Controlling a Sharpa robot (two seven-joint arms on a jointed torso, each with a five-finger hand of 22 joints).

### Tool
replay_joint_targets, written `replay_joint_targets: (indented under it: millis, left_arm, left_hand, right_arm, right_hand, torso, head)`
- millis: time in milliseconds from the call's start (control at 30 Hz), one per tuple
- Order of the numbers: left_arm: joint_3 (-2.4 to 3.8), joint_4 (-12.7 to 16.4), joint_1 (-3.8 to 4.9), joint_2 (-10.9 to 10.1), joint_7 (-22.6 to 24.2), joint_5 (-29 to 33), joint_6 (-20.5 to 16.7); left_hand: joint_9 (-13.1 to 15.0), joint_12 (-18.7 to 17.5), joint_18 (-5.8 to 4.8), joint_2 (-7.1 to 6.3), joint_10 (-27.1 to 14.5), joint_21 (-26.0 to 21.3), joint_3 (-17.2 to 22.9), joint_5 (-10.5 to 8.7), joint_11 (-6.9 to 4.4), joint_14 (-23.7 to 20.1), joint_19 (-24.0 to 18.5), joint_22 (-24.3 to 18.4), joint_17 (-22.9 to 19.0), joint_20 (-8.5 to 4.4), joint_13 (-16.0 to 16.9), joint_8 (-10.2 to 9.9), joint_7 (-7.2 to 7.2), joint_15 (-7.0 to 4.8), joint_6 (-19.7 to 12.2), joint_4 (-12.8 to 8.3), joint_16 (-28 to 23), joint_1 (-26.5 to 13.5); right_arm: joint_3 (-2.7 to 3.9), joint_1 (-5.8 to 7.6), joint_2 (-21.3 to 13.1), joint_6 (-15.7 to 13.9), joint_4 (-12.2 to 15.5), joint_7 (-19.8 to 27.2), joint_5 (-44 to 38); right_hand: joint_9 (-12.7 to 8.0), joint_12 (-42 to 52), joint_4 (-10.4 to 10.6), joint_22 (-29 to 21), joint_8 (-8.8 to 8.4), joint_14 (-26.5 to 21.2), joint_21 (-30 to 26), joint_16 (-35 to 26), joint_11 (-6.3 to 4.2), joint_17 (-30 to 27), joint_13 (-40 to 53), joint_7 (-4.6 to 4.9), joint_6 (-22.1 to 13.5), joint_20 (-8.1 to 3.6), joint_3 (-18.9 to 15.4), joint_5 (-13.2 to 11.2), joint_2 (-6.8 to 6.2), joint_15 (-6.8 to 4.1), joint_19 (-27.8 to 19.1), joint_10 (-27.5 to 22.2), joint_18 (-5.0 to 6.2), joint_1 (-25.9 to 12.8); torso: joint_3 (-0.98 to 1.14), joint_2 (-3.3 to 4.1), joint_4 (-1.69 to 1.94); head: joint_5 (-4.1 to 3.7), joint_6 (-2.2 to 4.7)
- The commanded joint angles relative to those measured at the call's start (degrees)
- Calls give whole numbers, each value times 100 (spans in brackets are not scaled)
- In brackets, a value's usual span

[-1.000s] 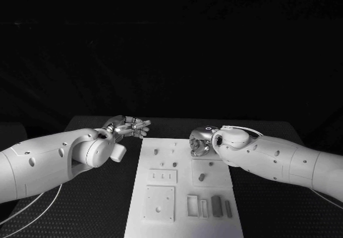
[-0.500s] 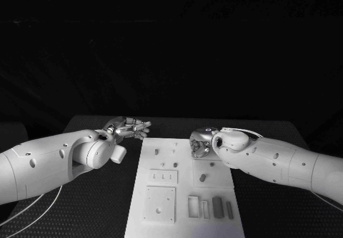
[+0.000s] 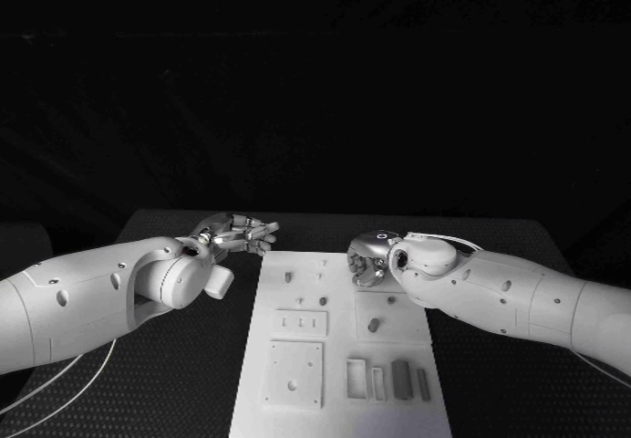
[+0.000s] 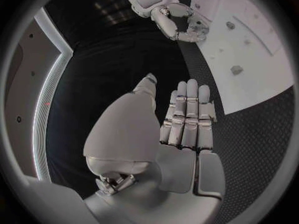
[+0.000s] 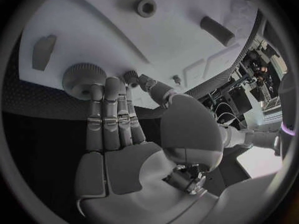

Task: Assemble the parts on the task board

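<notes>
A: Head view first. Surface and room?
B: Black textured table (image 3: 171,365), with a dark room behind and nothing to make out there. White task board (image 3: 342,411) lying lengthwise down the table's middle.

A: Counted?
B: One board. Two square plates (image 3: 292,372) toward its near left corner, two hollow frames and two solid bars (image 3: 401,379) side by side near its near right corner, seven small pegs (image 3: 374,324) farther up.

A: Hands?
B: Left hand (image 3: 237,233) over the table, just off the board's far left corner, fingers spread, grasping nothing. Right hand (image 3: 372,260) bent over the board's far right edge.

A: Left wrist view?
B: Same left hand, flat and released, fingers straight and side by side, above bare table beside the board's edge. Several pegs countable on the board there.

A: Right wrist view?
B: Right fingertips (image 5: 96,92) against one round knurled knob (image 5: 81,77) at the board's edge. Gripped or merely touched, cannot tell. Also one hex-holed piece (image 5: 146,6) and one wedge (image 5: 45,50) on the board.
</notes>
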Motion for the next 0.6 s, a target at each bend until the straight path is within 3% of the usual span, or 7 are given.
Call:
replay_joint_targets:
  millis: [33,233,600]
  left_arm:
    - [4,6,13,15,50,19,102]
    - [4,-1,13,11,36,19,112]
    - [3,-5,12,-10,-19,19,152]
  left_hand:
    - [9,-40,118,16,46,12,-35,-19,-6,45,-43,59,7,-11,6,-14,-13,9,44,1,-26,61]
    - [14,-46,118,20,43,12,-44,-19,-10,44,-45,58,9,-11,8,-20,-18,9,44,0,-30,74]
    - [27,-71,117,21,21,15,-77,-27,-5,45,-46,55,16,-11,11,-47,-11,10,25,3,-39,100]
  right_arm:
    - [-42,-60,6,324,-12,-46,-146]
    - [-86,-66,-34,481,54,-103,-317]
    - [-104,-70,-21,526,116,-129,-494]
  right_hand:
    - [-9,-20,-20,94,-15,26,-2,36,-8,9,-9,-7,36,-11,68,-17,5,-11,26,45,67,82]
    - [-9,-25,-157,100,-13,20,29,49,-16,19,-13,-24,75,-18,166,-51,-31,-17,32,84,67,240]
    - [-10,-37,-280,100,-20,0,41,50,-14,25,-17,-53,86,-5,179,-89,-65,-12,2,98,67,331]
  torso:
    - [2,16,-3]
    - [7,19,-2]
    - [13,40,-5]
  head:
    - [-14,-6]
    - [-22,-7]
    - [-44,20]
